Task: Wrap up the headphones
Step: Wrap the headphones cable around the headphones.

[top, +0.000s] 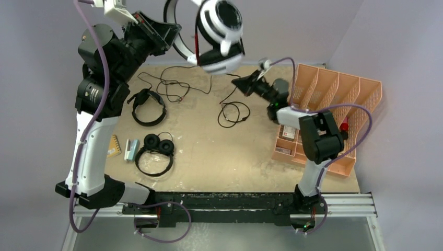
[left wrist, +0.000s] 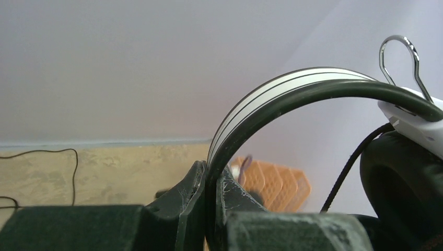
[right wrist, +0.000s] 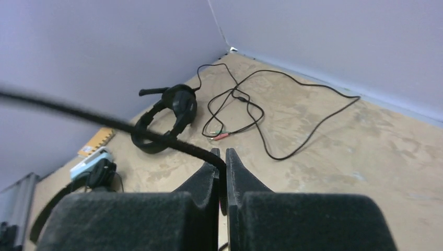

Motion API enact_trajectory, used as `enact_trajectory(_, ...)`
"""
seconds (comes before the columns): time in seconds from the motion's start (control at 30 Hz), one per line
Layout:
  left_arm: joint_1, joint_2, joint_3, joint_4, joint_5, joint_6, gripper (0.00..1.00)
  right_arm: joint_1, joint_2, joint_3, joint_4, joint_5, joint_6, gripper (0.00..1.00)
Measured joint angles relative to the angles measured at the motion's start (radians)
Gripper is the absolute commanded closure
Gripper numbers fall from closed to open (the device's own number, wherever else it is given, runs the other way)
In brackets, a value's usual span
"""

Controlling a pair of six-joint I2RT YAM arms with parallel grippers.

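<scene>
My left gripper [top: 168, 32] is raised high at the back and shut on the headband [left wrist: 292, 89] of the white-and-black headphones [top: 220, 31], which hang in the air; one black ear pad [left wrist: 407, 178] shows at the right. My right gripper [top: 241, 82] is shut on a thick black cable [right wrist: 104, 120] above the table, with a cable loop [top: 233, 112] lying below it. The larger black headphones [top: 148, 107] lie at the left with their thin cable [top: 172, 86] spread out. The small black round-padded headphones [top: 156, 149] lie nearer, cable coiled.
An orange divided rack [top: 334, 104] stands at the table's right edge, holding small boxes. A yellow card [top: 114, 146] and a white-and-blue object [top: 130, 149] lie by the small headphones. Walls close in behind and to the right.
</scene>
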Motion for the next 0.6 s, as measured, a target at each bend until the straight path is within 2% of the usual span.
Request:
enact_trajectory(0.1, 0.000, -0.064, -0.087, 0.017, 0.105, 0.089, 1.00, -0.118, 0.002, 0.121, -0.170, -0.150, 0.058, 1.00)
enact_trajectory(0.27, 0.000, -0.170, -0.298, -0.036, 0.201, 0.280, 1.00, -0.209, -0.008, 0.277, -0.487, -0.283, 0.050, 1.00)
enact_trajectory(0.43, -0.008, -0.243, -0.566, -0.103, 0.179, 0.407, 1.00, -0.229, -0.007, 0.466, -0.935, -0.296, -0.059, 1.00)
enact_trajectory(0.6, -0.053, -0.258, -0.759, -0.166, 0.035, 0.489, 1.00, -0.248, -0.008, 0.628, -1.199, -0.301, -0.138, 1.00)
